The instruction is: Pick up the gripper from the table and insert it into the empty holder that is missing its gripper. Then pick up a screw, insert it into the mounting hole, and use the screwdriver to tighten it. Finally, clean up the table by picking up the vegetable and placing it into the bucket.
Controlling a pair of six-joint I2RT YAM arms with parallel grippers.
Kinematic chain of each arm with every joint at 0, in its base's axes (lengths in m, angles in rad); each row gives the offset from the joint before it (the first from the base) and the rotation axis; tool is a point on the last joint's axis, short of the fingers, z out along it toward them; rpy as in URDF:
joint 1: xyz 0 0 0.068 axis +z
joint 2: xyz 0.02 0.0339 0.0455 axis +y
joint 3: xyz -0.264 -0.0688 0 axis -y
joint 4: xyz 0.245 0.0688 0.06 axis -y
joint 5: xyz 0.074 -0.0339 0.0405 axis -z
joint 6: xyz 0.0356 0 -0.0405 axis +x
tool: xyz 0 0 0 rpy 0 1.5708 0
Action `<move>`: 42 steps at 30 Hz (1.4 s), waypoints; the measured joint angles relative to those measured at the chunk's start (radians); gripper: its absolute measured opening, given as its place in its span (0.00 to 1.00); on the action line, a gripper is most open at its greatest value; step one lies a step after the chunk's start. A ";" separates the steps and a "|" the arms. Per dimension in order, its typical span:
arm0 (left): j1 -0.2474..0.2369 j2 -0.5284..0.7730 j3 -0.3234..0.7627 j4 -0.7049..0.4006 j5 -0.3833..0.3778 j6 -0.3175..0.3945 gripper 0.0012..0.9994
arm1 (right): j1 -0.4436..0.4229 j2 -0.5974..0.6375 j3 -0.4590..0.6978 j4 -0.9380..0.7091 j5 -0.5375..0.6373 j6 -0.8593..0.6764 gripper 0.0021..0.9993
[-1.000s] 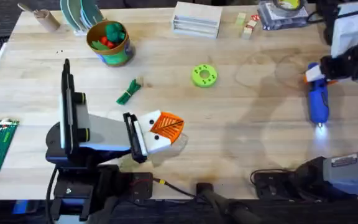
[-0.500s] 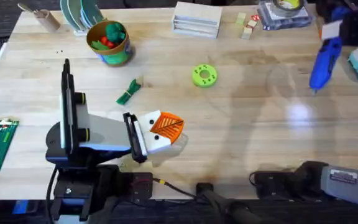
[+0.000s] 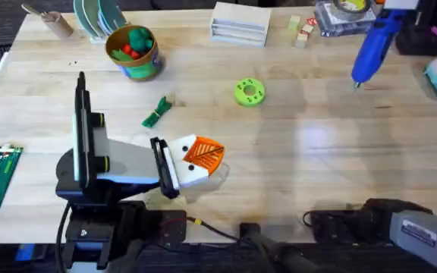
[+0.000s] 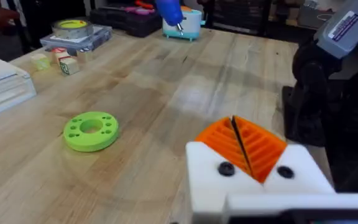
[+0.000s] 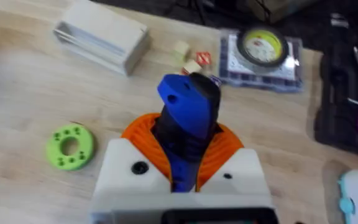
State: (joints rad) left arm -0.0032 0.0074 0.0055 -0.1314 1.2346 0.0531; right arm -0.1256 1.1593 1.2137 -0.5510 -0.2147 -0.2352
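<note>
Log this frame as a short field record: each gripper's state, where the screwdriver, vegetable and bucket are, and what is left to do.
right gripper: shut on the screwdriver, held in the air over the table's far right
left gripper: shut, low over the table, near side
vegetable: lying on the table, between bucket and left gripper
bucket: far left, toys inside
green disc: mid-table
left to do: vegetable not yet in bucket

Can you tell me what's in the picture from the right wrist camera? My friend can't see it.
The right pincer, with orange ribbed pads on a white base, is shut on the blue screwdriver, holding it above a wooden table. On the table lie a lime-green disc with holes, a white box and a clear case with a yellow tape roll.
</note>
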 joint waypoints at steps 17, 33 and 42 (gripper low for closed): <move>0.000 0.000 0.000 0.000 0.000 0.000 0.00 | 0.475 -0.263 -0.421 0.651 -0.176 0.218 0.14; 0.000 0.000 0.000 0.005 -0.021 0.000 0.00 | 0.862 -0.266 -0.442 0.922 -0.195 0.260 0.12; 0.000 0.000 0.000 0.012 -0.058 -0.001 0.00 | 0.965 -0.146 -0.442 1.109 -0.198 0.262 0.11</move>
State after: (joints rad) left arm -0.0032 0.0074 0.0055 -0.1192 1.1763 0.0525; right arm 0.8390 1.0135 0.7719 0.5576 -0.4126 0.0272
